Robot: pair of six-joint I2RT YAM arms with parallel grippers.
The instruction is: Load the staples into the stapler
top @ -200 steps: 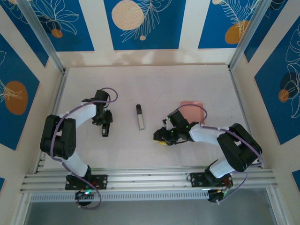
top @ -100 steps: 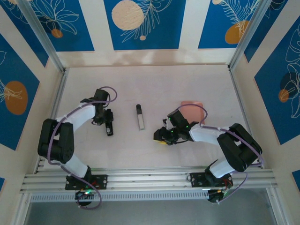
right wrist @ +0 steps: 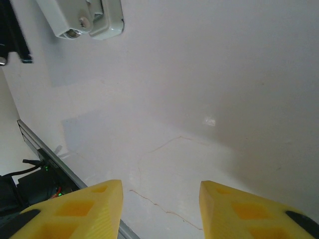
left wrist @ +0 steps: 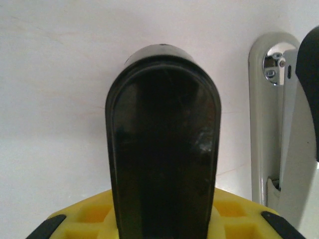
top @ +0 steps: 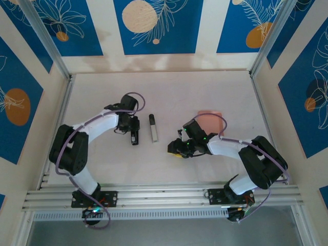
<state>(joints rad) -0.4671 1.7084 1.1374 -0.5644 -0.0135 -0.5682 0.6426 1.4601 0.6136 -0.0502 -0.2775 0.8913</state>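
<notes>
Jaws of the left gripper (top: 134,134) grip a black bar (top: 135,141) in a narrow hold; jaws of the right gripper (top: 175,148) stand partly open with nothing between them.

Top view: we see the stapler (top: 152,128) lying flat on the table (top: 169,92) between the two grippers, dark end far, pale end near; the left gripper and its bar sit just left of it, roughly parallel; the right gripper sits near its right side, apart; a pink tray (top: 209,115) lies beyond the right gripper, partly crossed by a cable; we cannot make out the staples at this size.

Left wrist view: the bar, glossy and round-tipped, rises between yellow fingers (left wrist: 79,219); the stapler's silver base lies just right of it, not touching.

Right wrist view: two yellow fingers stand apart over bare table; the stapler's pale end shows at upper left.
</notes>
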